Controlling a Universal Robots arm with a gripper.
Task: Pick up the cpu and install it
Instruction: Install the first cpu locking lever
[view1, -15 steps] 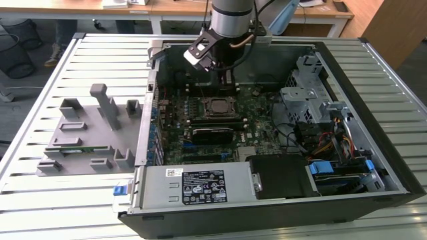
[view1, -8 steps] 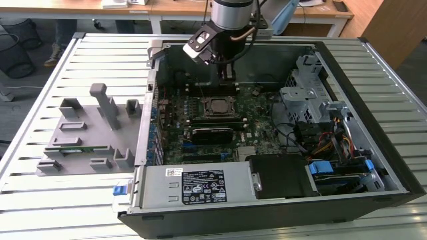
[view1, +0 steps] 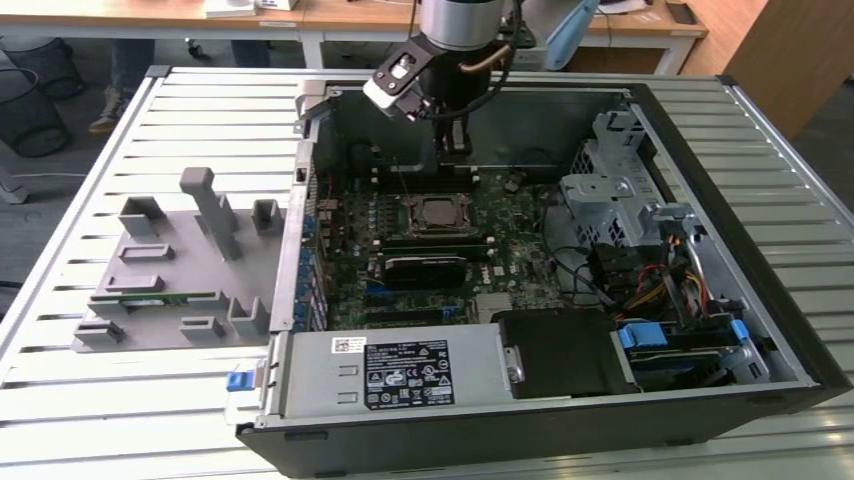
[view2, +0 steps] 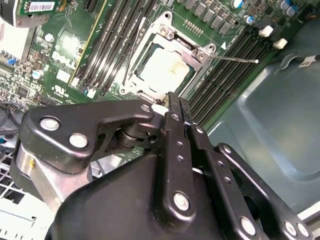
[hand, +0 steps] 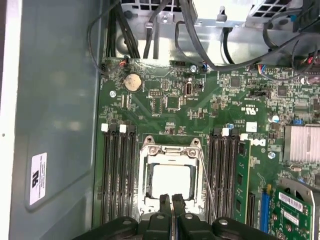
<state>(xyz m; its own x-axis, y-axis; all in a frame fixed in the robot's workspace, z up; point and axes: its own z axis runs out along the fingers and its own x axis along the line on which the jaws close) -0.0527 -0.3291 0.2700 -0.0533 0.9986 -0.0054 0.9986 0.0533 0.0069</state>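
Silver-white cpu (hand: 171, 181) lies flat, square in socket frame (hand: 171, 150).

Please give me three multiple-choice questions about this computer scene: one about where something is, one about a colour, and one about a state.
1. Where does the cpu lie?
A. On the grey rack beside the case
B. Inside the socket frame on the motherboard
C. Between the pincer's fingers

2. What colour is the motherboard?
A. Green
B. Red
C. White

3. How is the pincer?
A. Wide open
B. Shut on a cable
C. Shut, with nothing between its fingers

Answers:
1. B: in the first wrist view, the silver-white cpu sits within the socket frame.
2. A: the motherboard is green in both wrist views.
3. C: the pincer has its fingers pressed together, just beside the cpu.
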